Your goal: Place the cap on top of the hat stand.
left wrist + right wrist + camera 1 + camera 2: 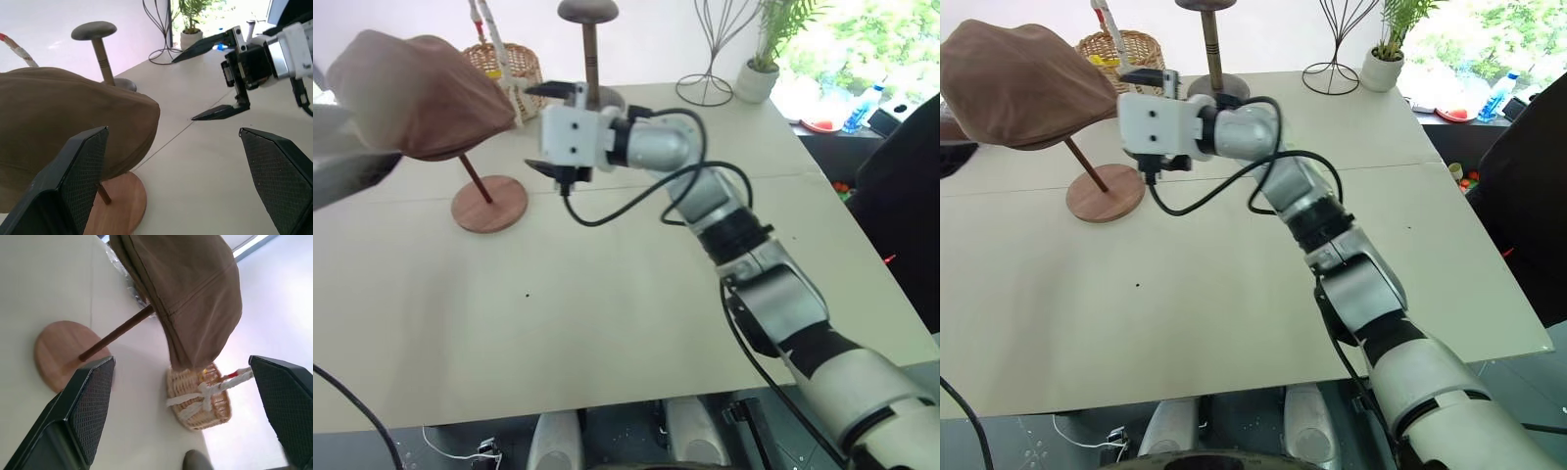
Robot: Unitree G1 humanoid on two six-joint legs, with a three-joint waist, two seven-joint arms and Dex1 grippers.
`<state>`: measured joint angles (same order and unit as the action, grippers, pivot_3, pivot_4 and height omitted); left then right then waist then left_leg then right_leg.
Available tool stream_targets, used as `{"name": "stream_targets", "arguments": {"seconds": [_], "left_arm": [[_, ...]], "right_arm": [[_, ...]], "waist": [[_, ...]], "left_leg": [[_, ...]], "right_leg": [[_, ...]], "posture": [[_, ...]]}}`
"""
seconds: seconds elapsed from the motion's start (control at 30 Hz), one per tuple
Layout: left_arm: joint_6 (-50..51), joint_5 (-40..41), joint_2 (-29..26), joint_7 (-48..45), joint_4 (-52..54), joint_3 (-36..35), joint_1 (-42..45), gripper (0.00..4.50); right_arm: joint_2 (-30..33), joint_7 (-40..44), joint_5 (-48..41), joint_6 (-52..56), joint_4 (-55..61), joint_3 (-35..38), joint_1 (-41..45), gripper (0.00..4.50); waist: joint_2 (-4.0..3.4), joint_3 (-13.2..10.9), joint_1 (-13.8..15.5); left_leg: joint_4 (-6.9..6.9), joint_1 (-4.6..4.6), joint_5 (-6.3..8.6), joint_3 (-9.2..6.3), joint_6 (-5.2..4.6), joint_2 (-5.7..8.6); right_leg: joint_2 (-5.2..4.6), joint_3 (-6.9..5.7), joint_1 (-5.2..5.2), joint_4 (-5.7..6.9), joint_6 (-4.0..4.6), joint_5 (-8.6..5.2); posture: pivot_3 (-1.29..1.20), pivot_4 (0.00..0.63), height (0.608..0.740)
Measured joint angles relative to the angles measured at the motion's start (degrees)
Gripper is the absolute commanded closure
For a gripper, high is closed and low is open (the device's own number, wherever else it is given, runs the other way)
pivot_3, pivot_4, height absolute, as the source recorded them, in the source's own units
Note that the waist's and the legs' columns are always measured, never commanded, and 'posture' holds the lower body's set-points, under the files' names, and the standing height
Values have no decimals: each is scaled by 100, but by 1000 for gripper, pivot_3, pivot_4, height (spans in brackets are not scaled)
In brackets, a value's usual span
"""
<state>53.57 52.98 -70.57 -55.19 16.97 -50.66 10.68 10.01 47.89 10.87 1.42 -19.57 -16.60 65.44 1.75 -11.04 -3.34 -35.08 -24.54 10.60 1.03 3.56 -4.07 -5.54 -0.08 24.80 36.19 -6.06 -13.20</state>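
The brown cap (1018, 83) lies over the top of the hat stand, whose slanted rod (117, 335) runs down to a round reddish-brown base (489, 203). The cap hides the stand's disc top. My right gripper (529, 127) hangs level just right of the cap, open, with nothing between its fingers. In the right wrist view it (182, 360) faces the cap (190, 293) and the rod. My left gripper (173, 131) is open too, close to the cap (58, 122) on its other side, holding nothing.
Behind the hat stand are a wicker basket (509, 64), a dark upright stand with a thick post (589, 39), a thin wire stand (710, 49) and a potted plant (759, 73). The pale table (607, 313) stretches toward me, and its right edge drops to a dark floor.
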Motion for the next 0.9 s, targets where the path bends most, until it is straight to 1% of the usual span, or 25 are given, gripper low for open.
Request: {"name": "stream_targets", "arguments": {"seconds": [0.07,0.1,0.17,0.3,0.37,0.5,0.6,0.7,0.83,0.9], "left_arm": [[-410,-446,-225,-236,18,250,-203,0],[-702,-756,-328,-358,42,375,-326,0],[-1166,-1210,-396,-479,145,615,-378,0],[-2073,-1955,-550,-428,450,1305,-246,0],[-2476,-2284,-551,-313,532,1650,-104,0],[-3093,-3242,-594,146,600,2367,64,0],[-3205,-3773,-588,482,840,2928,153,0],[-3054,-4232,-465,944,1096,3515,527,0],[-2487,-5094,-109,1735,1370,4363,1246,0],[-2238,-5505,56,1989,1496,4710,1491,0]], "right_arm": [[427,647,-765,1435,949,266,-317,11],[761,948,-1184,2240,1407,470,-396,11],[1278,1259,-1894,3558,2045,928,-380,11],[2047,1562,-3328,5924,2597,1848,142,11],[2331,1659,-3963,6748,2751,2211,478,11],[2904,1762,-4749,7607,2775,2466,774,11],[3117,1597,-4853,7756,2573,2470,916,11],[3354,1529,-4879,7680,2495,2343,891,11],[3383,1404,-5055,7676,2475,2319,885,11],[3399,1348,-5111,7674,2476,2318,883,11]], "waist": [[-4,-2,59],[-6,-4,91],[-7,-4,112],[-19,-12,105],[-22,-13,77],[-24,-14,81],[-23,-14,83],[-24,-14,99],[-24,-14,119],[-24,-14,115]], "left_leg": [[-5,0,0,3,0,0],[-5,0,0,5,1,0],[-3,2,0,6,1,-1],[1,2,1,15,2,-6],[8,2,1,18,1,-9],[10,0,1,24,-1,-12],[3,-6,1,28,-1,-12],[0,-18,1,29,-1,-12],[-7,-35,0,28,-3,-11],[-11,-42,-1,28,-4,-11]], "right_leg": [[-1,1,-1,-1,3,-1],[-2,2,0,-4,5,-2],[-2,1,4,-6,9,-4],[-3,3,12,-8,19,-5],[-2,4,18,-8,22,-7],[0,7,24,-8,25,-9],[-1,12,27,-9,25,-8],[-1,13,36,-8,25,-8],[1,13,47,-4,19,-5],[1,13,52,-2,3,4]], "posture": [[0,150,728],[0,150,728],[0,150,728],[0,150,728],[0,150,728],[0,150,728],[0,150,728],[0,150,728],[0,150,728],[0,150,728]]}}
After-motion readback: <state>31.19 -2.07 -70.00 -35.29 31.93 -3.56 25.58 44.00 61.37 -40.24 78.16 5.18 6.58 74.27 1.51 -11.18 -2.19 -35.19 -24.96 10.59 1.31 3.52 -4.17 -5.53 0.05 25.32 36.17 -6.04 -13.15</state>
